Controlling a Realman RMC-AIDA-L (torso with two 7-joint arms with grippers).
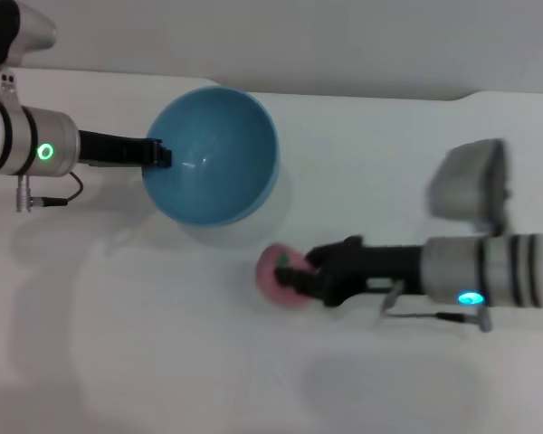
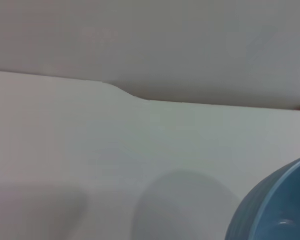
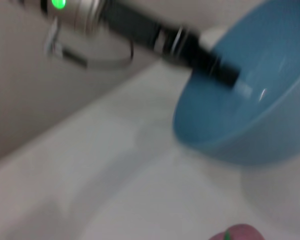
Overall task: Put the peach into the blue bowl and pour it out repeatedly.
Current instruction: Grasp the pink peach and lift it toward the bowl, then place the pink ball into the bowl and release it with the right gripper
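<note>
The blue bowl (image 1: 213, 155) is held tilted above the white table, its opening turned toward the right arm; it also shows in the left wrist view (image 2: 275, 210) and the right wrist view (image 3: 250, 95). My left gripper (image 1: 158, 152) is shut on the bowl's left rim. The bowl is empty. The pink peach (image 1: 282, 274), with a green stem mark, lies just below and right of the bowl. My right gripper (image 1: 299, 277) is closed around the peach from the right, low at the table. In the right wrist view the peach (image 3: 240, 234) peeks in at the edge.
The white table (image 1: 163, 344) has a far edge with a step at the back right (image 1: 475, 93). A loose cable (image 1: 59, 199) hangs from the left wrist. Open table surface lies in front of and left of the peach.
</note>
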